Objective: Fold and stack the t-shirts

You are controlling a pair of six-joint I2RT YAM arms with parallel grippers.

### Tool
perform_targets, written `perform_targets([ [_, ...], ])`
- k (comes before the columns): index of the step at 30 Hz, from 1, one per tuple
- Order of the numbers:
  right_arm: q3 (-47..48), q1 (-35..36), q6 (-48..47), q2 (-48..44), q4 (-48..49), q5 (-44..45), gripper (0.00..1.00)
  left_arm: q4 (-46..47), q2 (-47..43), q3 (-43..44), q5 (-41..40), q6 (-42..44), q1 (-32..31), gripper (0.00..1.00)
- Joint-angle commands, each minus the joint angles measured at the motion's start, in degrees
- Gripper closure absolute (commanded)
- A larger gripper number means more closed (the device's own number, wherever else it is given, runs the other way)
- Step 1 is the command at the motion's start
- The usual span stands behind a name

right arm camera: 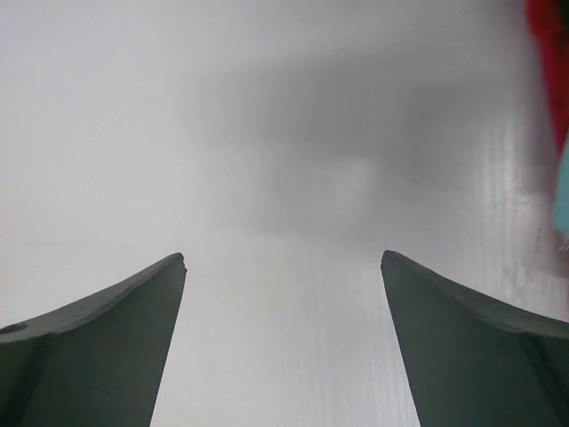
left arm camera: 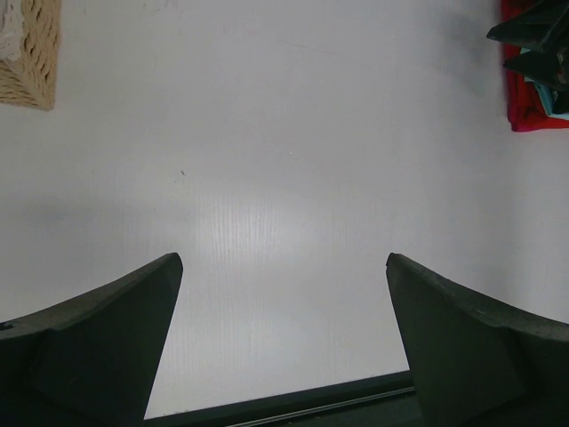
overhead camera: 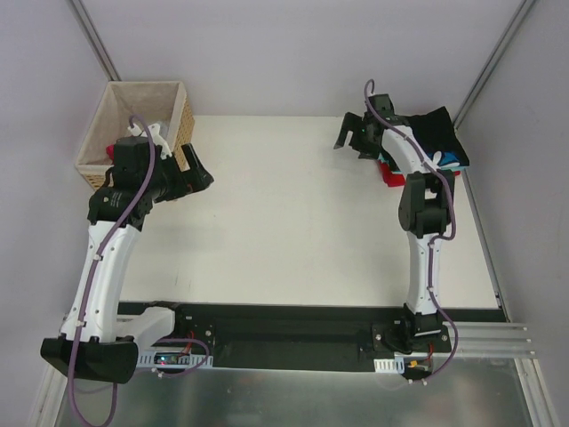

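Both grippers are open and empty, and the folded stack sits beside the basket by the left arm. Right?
Not quite. The stack lies at the far right corner, by the right gripper, well away from the basket, as the top view shows. That gripper and the left gripper are open and empty, as you say.

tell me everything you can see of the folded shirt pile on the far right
The folded shirt pile lies flat at the table's far right corner: soft cloth, black on top, blue-white pattern showing at its right edge, red at the bottom. The right arm crosses over it; nothing grips it.
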Motion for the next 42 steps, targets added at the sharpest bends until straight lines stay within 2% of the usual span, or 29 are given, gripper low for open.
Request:
perform_targets([
  [1, 3.98, 2.19, -2.25, -8.25, -2.77, 1.06, 0.04, -0.44, -3.44, -0.35, 1.54, -0.23, -0.61, 0.01],
  [21, 15.40, -0.18, -1.46, 13.99, -4.18, 1.95, 0.04, -1.32, 0.51, 2.20, -1.01, 0.91, -0.61, 0.01],
  [42, 16.46, -6.15, 1.09, 13.64, -5.84, 5.63, 0.04, -1.15, 2.09, 3.17, -1.27, 1.52, -0.61, 0.01],
])
